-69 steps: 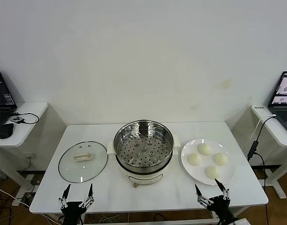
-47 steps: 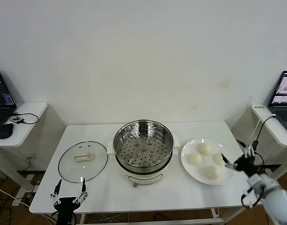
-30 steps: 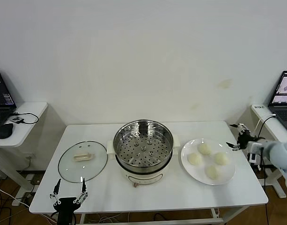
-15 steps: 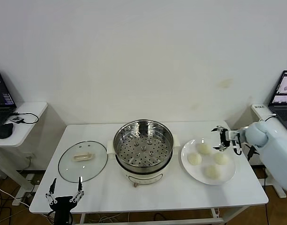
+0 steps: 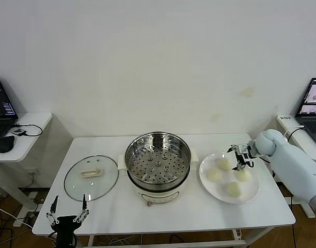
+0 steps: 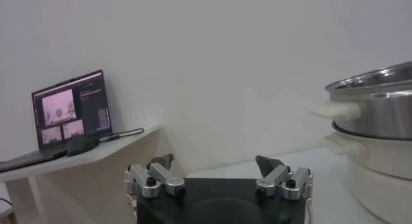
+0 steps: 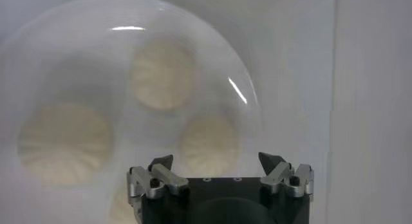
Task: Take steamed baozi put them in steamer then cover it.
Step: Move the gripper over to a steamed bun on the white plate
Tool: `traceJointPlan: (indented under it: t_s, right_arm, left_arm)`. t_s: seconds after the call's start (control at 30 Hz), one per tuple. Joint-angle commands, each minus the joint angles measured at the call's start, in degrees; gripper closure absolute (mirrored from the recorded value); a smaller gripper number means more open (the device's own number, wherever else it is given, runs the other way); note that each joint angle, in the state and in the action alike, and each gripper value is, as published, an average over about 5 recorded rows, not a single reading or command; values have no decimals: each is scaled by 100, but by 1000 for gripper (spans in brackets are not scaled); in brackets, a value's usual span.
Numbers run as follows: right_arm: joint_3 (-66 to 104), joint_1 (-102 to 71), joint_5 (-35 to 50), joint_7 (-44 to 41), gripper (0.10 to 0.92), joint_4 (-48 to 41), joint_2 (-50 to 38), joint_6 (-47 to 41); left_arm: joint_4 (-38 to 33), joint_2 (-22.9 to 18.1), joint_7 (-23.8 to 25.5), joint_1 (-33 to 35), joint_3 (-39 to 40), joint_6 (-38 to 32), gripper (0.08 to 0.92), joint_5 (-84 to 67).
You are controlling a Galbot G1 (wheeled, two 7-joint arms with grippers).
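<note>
Honestly, you won't find anything to read here. No brand, label or number shows on the shiny stainless-steel steamer pot with the cream-white base point(image 5: 158, 165), and nothing on the round clear glass lid with the cream handle point(image 5: 91, 177) beside it. The open black laptop on the white side desk point(image 6: 69, 111), off to the left of the steamer, has a lit screen with pinkish windows, but whatever's written there is too small to make out.
</note>
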Motion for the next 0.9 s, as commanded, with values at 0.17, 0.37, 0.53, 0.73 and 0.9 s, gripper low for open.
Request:
traceJointPlan:
  t_s: [0.17,0.37,0.53,0.73,0.9]
  right_arm:
    - [-127,169,-397,-5,203,-689,435,9]
    - [-99,175,-465,55,203,-881,628,18]
    - [-78,179,-541,89,216,-1012,811,12]
    - [-59,205,-636,104,283,-1170,949,-7]
    - [-74,206,-645,69,342,-1164,935,-14]
  left_arm:
    - [11,21,-1,-18,-48,-4,177,-50]
    - [15,33,-5,-30,-64,-15,177,-61]
    - [50,35,-6,-51,-67,-46,177,-54]
    - [50,44,-10,-47,-83,-69,177,-69]
    - [63,49,-11,-49,-106,-73,177,-98]
